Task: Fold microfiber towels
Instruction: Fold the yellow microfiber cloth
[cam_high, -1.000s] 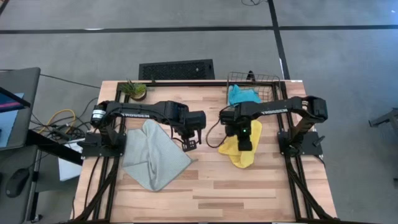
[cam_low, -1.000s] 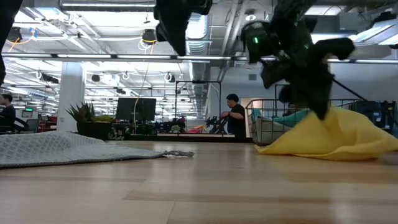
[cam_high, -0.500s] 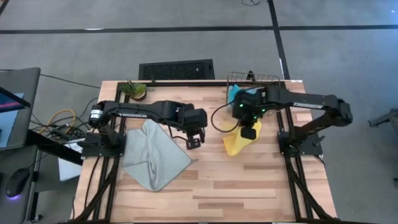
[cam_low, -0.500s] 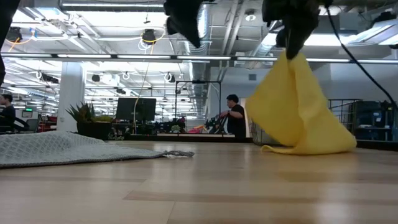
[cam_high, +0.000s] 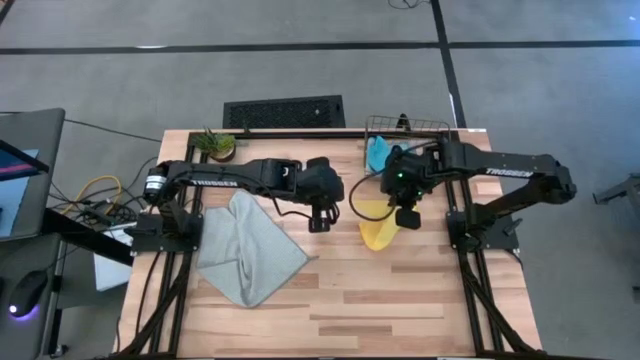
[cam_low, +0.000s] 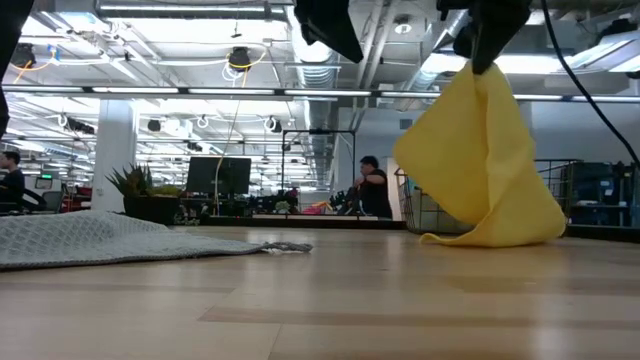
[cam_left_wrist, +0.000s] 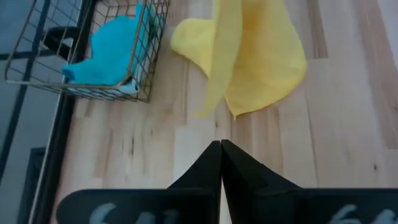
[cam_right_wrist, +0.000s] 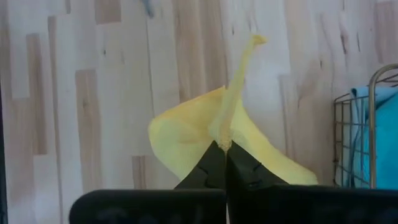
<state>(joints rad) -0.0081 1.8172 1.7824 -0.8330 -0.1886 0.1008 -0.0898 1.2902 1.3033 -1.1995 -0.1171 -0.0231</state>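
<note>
Right fingers are clenched on a pinch of the yellow towel. In the last second I have been pulling it up off the tabletop: a moment back it was lying in a low heap, and now it is hanging from my right fingers like a tent, with only its lower edge dragging on the wood at centre right of the low view. In the high view the right gripper has also drawn back toward the wire mesh basket at the upper right of the tabletop.

Meaning for the task, as I judge it: this towel is being lifted clear so it can be spread flat; no fold is made in it yet.

Orientation: the yellow towel's long axis is running near vertical, apex up at my fingers, skirt flaring downward.

Left gripper is hovering just beside the yellow towel, fingers pressed together on nothing. The grey-green towel is lying rumpled and unfolded at lower left of the high view. A cyan-blue towel is sitting in the basket.
</note>
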